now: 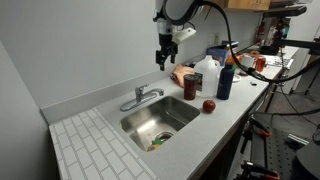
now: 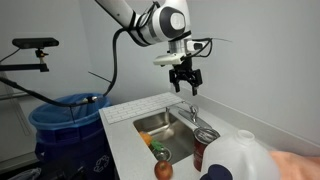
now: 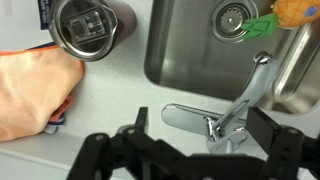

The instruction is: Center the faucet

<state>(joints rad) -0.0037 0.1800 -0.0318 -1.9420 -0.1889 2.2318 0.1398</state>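
The chrome faucet (image 1: 141, 97) stands on the white counter behind the steel sink (image 1: 170, 112). In the wrist view its spout (image 3: 254, 84) slants from the oval base (image 3: 190, 118) out over the basin. My gripper (image 1: 165, 59) hangs in the air above the faucet, open and empty, and it touches nothing. It shows above the faucet (image 2: 190, 113) in both exterior views, with the fingers (image 2: 186, 88) pointing down. In the wrist view the two dark fingers (image 3: 205, 138) stand wide apart on either side of the faucet base.
Beside the sink stand a dark tumbler (image 3: 90, 25), a pink cloth (image 3: 28, 92), a white jug (image 1: 207, 70), a blue bottle (image 1: 225, 80) and a red apple (image 1: 209, 106). Green and orange items (image 3: 268, 18) lie in the basin. A blue bin (image 2: 65, 115) stands beyond the counter.
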